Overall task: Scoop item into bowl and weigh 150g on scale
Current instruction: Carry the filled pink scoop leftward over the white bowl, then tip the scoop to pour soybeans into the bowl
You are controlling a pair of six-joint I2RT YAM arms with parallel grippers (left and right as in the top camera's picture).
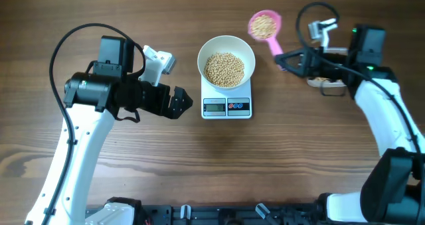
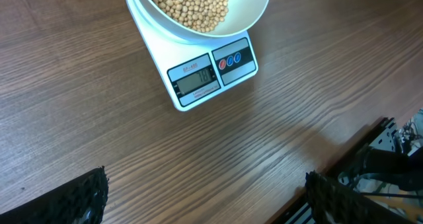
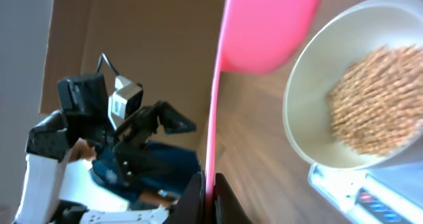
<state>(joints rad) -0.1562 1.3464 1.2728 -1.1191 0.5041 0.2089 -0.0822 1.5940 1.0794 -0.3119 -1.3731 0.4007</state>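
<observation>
The white bowl (image 1: 226,64) holds a heap of tan beans (image 1: 224,69) and stands on the white scale (image 1: 226,106). In the left wrist view the bowl (image 2: 248,16) leaves the scale's display (image 2: 194,78) uncovered. My right gripper (image 1: 284,58) is shut on the handle of a pink scoop (image 1: 265,27), which carries beans and hovers right of the bowl. In the right wrist view the scoop (image 3: 264,26) is seen edge-on beside the bowl (image 3: 310,105). My left gripper (image 1: 179,104) is open, left of the scale, holding nothing; its fingertips (image 2: 86,197) frame bare wood.
A pale object (image 1: 329,85) lies partly hidden under the right arm at the right of the table. The table's front edge with dark rails (image 2: 390,151) shows in the left wrist view. Wood surface lies in front of the scale.
</observation>
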